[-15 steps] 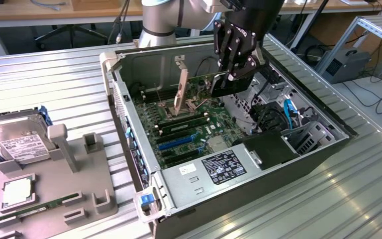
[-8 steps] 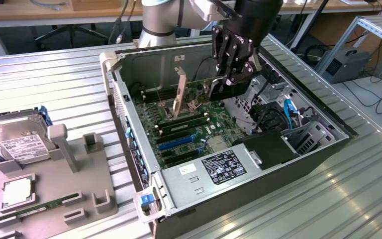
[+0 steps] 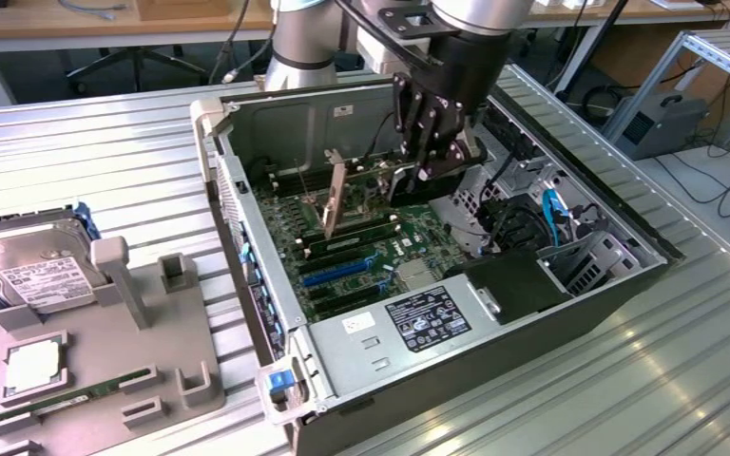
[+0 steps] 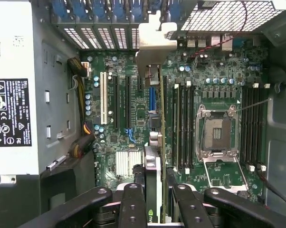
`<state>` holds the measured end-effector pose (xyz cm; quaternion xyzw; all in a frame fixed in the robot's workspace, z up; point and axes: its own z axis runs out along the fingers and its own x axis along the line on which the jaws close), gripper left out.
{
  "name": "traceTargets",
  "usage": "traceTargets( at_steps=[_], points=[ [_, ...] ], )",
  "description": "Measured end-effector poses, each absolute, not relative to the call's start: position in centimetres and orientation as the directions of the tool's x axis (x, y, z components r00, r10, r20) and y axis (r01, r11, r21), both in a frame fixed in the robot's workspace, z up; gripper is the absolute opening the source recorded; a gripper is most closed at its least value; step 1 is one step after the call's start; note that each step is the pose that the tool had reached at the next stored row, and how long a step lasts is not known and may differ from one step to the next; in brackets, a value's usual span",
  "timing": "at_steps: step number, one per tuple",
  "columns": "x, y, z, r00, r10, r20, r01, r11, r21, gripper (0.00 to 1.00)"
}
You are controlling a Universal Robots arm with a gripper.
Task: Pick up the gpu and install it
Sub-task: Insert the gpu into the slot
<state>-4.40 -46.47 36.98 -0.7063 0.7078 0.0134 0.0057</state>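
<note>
Inside the open computer case [image 3: 251, 285], my gripper [image 3: 420, 176] is shut on the gpu [image 3: 337, 195]. The dark, thin card stands on edge over the motherboard's expansion slots [image 3: 339, 271]. In the wrist view the gpu [image 4: 155, 161] shows edge-on between my black fingers [image 4: 132, 204]. It runs from my gripper [image 4: 155, 192] to its pale metal bracket [image 4: 154, 57], short of the case's rear slot openings. Whether its lower edge sits in a slot I cannot tell.
A power supply with a black label [image 3: 422, 318] fills the case's near end. The CPU socket [image 4: 216, 133] and RAM slots [image 4: 183, 128] lie beside the card. At the exterior view's left, a grey holder [image 3: 149, 370] carries a hard drive [image 3: 35, 271], a CPU [image 3: 31, 366] and a RAM stick [image 3: 73, 399].
</note>
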Motion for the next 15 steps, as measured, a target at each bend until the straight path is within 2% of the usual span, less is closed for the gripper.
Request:
traceTargets(
  at_steps=[15],
  points=[
    [-4.6, -46.4, 34.1, -0.002, -1.0, -0.027, -1.0, 0.002, 0.011, 0.27]
  ],
)
